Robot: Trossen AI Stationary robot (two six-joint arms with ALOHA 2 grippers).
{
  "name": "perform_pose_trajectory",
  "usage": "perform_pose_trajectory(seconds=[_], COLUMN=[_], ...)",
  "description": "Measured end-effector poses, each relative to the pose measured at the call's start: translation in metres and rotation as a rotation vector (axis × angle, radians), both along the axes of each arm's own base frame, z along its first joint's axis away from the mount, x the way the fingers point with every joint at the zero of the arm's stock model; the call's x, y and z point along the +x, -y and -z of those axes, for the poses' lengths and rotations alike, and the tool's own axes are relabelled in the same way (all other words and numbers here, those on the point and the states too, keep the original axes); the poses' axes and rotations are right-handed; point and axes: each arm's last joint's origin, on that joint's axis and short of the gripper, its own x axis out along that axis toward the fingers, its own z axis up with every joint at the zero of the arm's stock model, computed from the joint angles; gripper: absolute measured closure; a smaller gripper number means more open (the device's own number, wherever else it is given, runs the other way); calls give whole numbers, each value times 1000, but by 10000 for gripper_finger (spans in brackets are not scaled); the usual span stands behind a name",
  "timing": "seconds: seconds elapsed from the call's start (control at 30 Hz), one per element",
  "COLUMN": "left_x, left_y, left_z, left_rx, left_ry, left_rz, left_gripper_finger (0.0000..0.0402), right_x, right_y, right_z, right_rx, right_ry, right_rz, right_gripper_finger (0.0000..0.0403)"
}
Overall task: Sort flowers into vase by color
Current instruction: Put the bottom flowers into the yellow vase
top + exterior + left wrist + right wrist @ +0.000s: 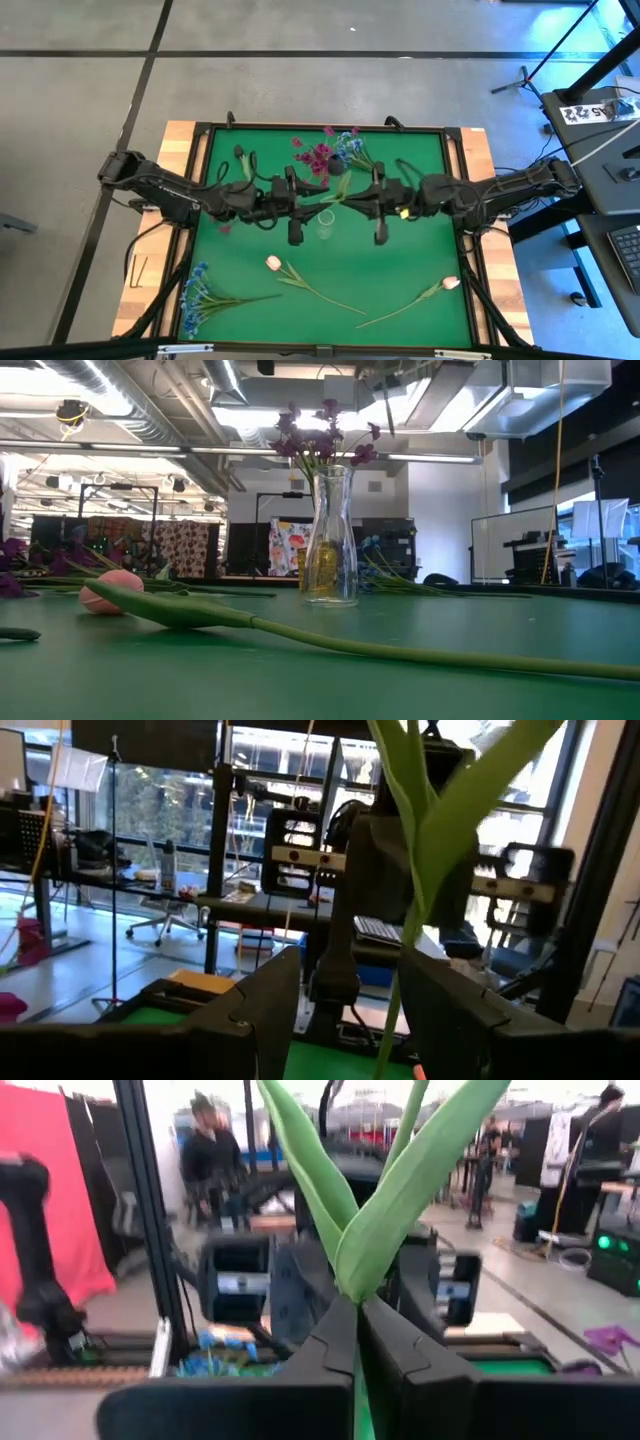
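Note:
Both arms meet above the table's middle. My right gripper [362,196] [357,1302] is shut on a green leafy stem [335,193]. My left gripper [303,193] [350,975] is open, with that stem [392,1010] running between its fingers; I cannot tell whether they touch it. Its dark blossom shows just beyond the grippers. A clear glass vase [326,225] stands just nearer than the grippers. Magenta sprays [315,157] stand in a vase [331,545]. Two white-pink tulips [273,263] [450,283] and blue sprays [195,295] lie flat near the near edge. More blue sprays [350,140] are at the far edge. My right gripper pinches the stem between its two fingers just below the fork where two long leaves [385,1210] spread apart. The leaves stand out beyond the fingertips [330,1330]. The stem is lifted clear of the table, spanning the gap toward the left gripper.
The green mat has a raised black frame [205,135] all round. A tulip [110,592] and its long stem [400,652] lie across the near part of the table. Open mat lies in front of and behind the arms.

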Motion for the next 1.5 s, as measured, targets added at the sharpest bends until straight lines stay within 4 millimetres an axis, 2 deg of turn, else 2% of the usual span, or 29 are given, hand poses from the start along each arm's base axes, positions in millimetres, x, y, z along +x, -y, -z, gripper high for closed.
perform_pose_trajectory(seconds=[0.2,0.67,0.87,1.17,1.4,1.5], left_x=[0,1,1,1,-1,-2], left_y=[2,4,4,6,11,12], left_z=[0,6,7,11,11,11], left_rx=[-8,3,4,18,42,41], left_ry=[1,-66,-70,-111,-125,-127], left_rz=[51,56,57,60,22,-3], left_gripper_finger=[235,239,282,389,397,398], right_x=[16,26,31,31,31,30], right_y=[-4,-6,-7,-7,-6,-6], right_z=[-4,2,8,14,15,14], right_rx=[-28,-27,-32,-44,-53,-77], right_ry=[11,34,10,-38,-56,-60], right_rz=[2,0,2,9,25,27], right_gripper_finger=[400,398,398,397,395,376])
